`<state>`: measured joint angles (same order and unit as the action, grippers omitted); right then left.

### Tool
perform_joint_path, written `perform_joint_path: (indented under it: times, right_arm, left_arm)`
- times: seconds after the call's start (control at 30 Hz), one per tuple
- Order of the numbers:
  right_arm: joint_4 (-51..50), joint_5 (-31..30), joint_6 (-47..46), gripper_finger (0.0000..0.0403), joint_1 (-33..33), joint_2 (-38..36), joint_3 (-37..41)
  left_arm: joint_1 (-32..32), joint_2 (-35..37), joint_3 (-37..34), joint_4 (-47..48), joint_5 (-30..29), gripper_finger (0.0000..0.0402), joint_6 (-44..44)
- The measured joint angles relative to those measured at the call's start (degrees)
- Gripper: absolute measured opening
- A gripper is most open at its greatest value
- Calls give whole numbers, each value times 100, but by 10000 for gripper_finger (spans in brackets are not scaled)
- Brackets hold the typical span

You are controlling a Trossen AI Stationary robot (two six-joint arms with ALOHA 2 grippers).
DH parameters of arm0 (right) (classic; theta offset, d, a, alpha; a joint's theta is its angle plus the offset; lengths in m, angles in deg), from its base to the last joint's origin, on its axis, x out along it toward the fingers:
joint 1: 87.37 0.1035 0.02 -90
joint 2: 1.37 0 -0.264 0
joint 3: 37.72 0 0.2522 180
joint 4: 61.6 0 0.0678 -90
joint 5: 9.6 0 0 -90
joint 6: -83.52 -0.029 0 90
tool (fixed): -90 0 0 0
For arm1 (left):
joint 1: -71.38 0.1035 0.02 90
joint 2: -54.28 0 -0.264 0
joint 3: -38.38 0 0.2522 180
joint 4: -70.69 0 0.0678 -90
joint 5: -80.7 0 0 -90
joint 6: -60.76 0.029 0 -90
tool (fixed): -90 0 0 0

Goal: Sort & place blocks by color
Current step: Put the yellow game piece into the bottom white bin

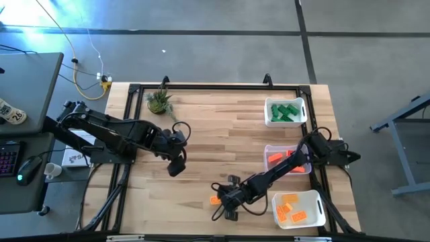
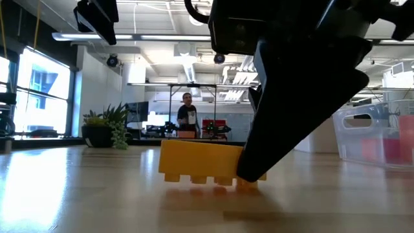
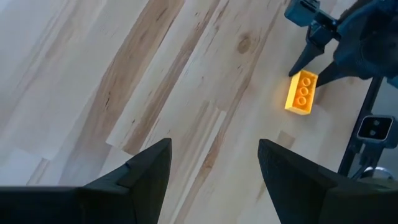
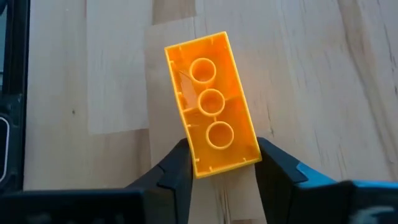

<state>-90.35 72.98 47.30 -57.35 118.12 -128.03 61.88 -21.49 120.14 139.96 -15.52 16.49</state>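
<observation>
- The left gripper [image 1: 176, 166] is held above the bench [image 1: 215, 128], left of the middle, with its fingers [image 3: 146, 171] part open and nothing between them. This arm seems to be waiting.
- A small green plant [image 1: 159, 101] can be seen near the far left corner of the bench.
- The right gripper [image 1: 227, 200] is low at the front of the bench. Its two fingers [image 4: 177, 171] are set on either side of one end of a yellow-orange block [image 4: 211, 102]. The sides of the block look touched by both fingers, but a firm hold cannot be told yet.
- The yellow-orange block [image 1: 215, 199] lies on the bench upside down, with its hollow side up and its studs down. It has not been lifted.
- Three white bins are lined up on the right side: a far bin [image 1: 285, 111] with green blocks, a middle bin [image 1: 285, 160] with red-orange blocks, and a near bin [image 1: 299, 208] with yellow-orange blocks.
- The step in hand looks like the grab of this block.
- Next, the block needs to be squeezed tight, lifted straight up, carried right to the near bin and let go there.
- The grip is only at one end, so the block might tip or slip.
</observation>
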Motion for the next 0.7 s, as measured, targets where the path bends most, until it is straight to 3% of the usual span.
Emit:
perform_joint_path:
  times: [0.27, 0.7]
  right_arm:
    - [-487, -29, -662, 116, -146, -187, 16]
    - [-1904, -317, -2262, 116, 0, -1076, 22]
  left_arm:
    - [15, 252, -4, 4, -33, 229, 613]
    - [203, 1581, -2, 52, -126, 229, 1495]
